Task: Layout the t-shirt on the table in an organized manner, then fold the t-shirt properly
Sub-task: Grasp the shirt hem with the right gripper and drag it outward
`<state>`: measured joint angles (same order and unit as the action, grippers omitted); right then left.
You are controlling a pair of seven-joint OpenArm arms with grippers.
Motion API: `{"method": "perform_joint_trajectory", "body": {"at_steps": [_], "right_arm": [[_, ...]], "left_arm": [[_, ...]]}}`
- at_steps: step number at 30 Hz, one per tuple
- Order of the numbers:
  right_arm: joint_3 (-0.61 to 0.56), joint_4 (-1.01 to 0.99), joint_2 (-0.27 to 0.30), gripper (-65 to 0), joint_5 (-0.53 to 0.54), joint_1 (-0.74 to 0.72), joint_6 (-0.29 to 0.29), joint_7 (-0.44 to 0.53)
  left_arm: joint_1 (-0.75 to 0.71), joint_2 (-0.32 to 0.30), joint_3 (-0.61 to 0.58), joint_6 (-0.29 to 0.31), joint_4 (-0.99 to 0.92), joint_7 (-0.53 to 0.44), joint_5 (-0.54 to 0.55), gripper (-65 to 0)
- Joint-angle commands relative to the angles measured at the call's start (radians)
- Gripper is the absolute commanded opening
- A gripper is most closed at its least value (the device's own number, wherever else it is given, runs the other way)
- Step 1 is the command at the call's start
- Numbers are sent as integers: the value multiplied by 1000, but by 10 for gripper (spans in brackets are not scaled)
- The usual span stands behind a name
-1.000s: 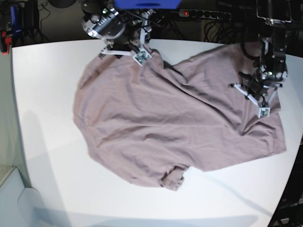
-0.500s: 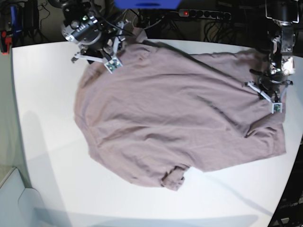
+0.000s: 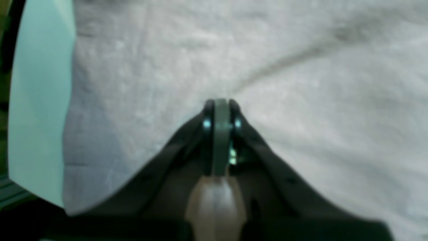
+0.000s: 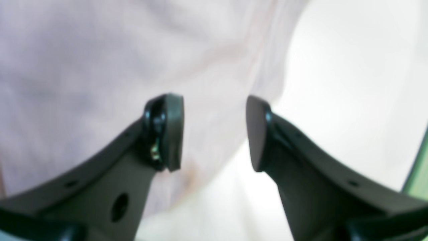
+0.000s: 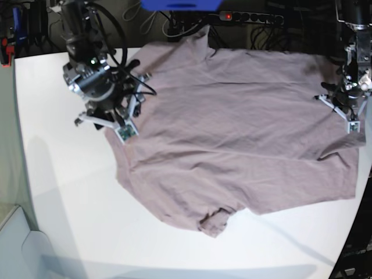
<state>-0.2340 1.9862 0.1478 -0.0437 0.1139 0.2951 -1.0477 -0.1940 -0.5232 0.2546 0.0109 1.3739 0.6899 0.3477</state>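
The pink shirt (image 5: 232,133) is lying spread across the white surface (image 5: 64,192), wrinkled, with one sleeve folded near the front edge. The left hand (image 3: 219,107) is sitting clenched over the fabric at the shirt's far side; whether it is pinching cloth cannot be told. The right hand (image 4: 214,130) is hanging released above the shirt's opposite edge, with nothing between its fingers (image 4: 172,130).
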Motion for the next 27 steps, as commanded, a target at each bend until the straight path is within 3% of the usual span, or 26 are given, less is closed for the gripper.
{"method": "perform_joint_trajectory", "body": {"at_steps": [1,6,10,13,15,23,27], "right_arm": [[3,-3,3,-352,3,-41,6,14],[2,-212,2,-432,3,-179,9,28],[2,-407,0,-502,3,-211,9,163],[6,-522,6,-520,-2,-208,9,272],[8,-568,14,-520,-3,-202,9,292],[11,-580,155,-520,-3,-124,9,295],[22,-517,209,-521,-3,-47,9,295]], "left_arm": [[9,-19,16,-4,40,-19,-2,-646],[-32,-18,30,-4,98,-19,-2,-646],[-48,-18,32,-4,89,-19,-5,-646],[-49,-18,45,-4,74,-19,-8,-646],[-49,-15,64,-4,72,-19,-8,-646],[-38,-10,67,-4,80,-19,0,-646],[-32,31,65,-4,80,-19,-8,-646]]}}
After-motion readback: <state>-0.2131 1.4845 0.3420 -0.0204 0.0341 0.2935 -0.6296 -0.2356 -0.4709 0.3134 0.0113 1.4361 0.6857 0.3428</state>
